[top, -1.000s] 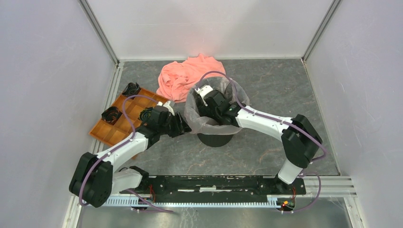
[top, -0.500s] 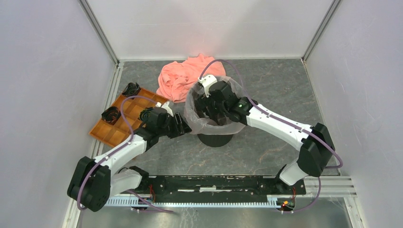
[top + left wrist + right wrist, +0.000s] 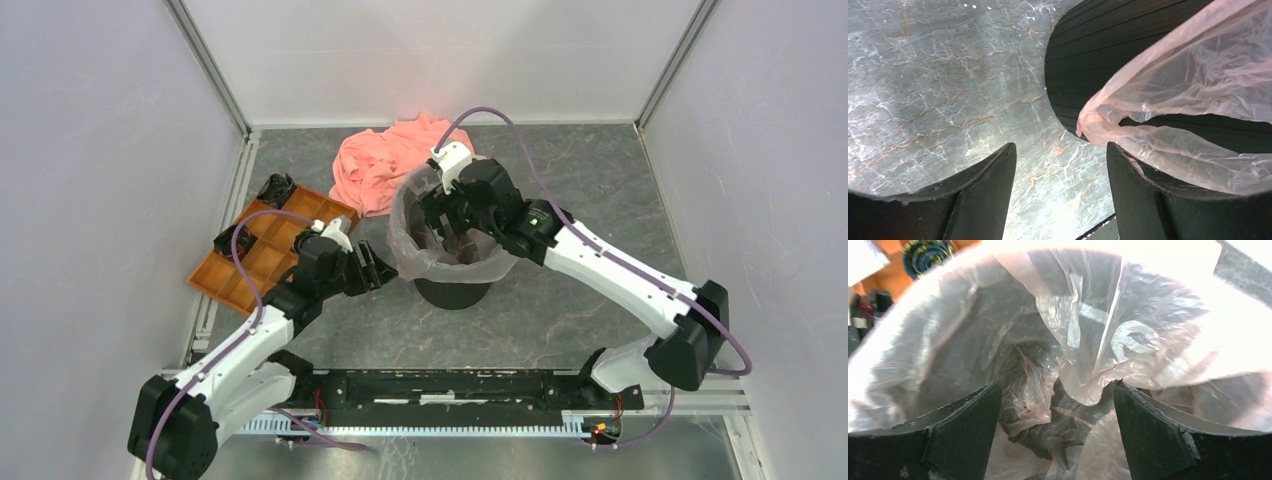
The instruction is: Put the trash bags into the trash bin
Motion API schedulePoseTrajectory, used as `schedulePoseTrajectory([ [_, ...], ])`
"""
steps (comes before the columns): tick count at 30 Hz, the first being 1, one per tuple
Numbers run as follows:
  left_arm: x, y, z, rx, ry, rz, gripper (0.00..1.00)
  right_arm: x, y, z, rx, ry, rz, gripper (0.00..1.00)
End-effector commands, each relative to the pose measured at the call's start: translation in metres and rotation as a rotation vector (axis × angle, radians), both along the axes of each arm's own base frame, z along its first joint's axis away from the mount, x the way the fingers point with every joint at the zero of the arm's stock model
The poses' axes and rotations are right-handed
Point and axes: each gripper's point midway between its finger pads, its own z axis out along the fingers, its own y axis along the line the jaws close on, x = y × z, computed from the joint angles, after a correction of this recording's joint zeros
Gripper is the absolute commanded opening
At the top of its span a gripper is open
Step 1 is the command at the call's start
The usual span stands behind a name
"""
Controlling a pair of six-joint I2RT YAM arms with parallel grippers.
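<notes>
A dark grey, marble-veined bench (image 3: 600,190) fills the middle, evenly lit and faintly glossy. Plain pale walls close it in: a back wall (image 3: 440,60) at 12 o'clock, a left wall (image 3: 90,200) at 9 and a right wall (image 3: 770,200) at 3. Slanting aluminium posts (image 3: 205,65) mark the corners at 11 and 1 o'clock. A black rail (image 3: 460,385) crosses at 6 o'clock.
</notes>
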Motion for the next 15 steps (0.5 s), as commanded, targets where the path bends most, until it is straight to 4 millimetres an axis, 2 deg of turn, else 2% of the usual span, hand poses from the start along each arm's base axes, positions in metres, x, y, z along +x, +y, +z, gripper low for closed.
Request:
schedulePoseTrajectory([
  [1,-0.001,0.013,0.001,0.049,-0.049,0.024,0.73,-0.007,-0.004,0.067,0.115,-0.112,0.026,0.89],
  [4,-0.002,0.015,0.009,0.037,-0.075,0.039,0.75,-0.013,-0.004,0.085,0.161,-0.147,0.051,0.93],
  [10,0.001,0.021,0.023,0.057,-0.099,0.059,0.75,-0.016,-0.003,0.087,0.173,-0.144,0.061,0.93],
  [15,0.01,0.037,0.048,0.111,-0.157,0.131,0.79,-0.019,-0.029,0.117,0.196,-0.23,-0.004,0.93],
])
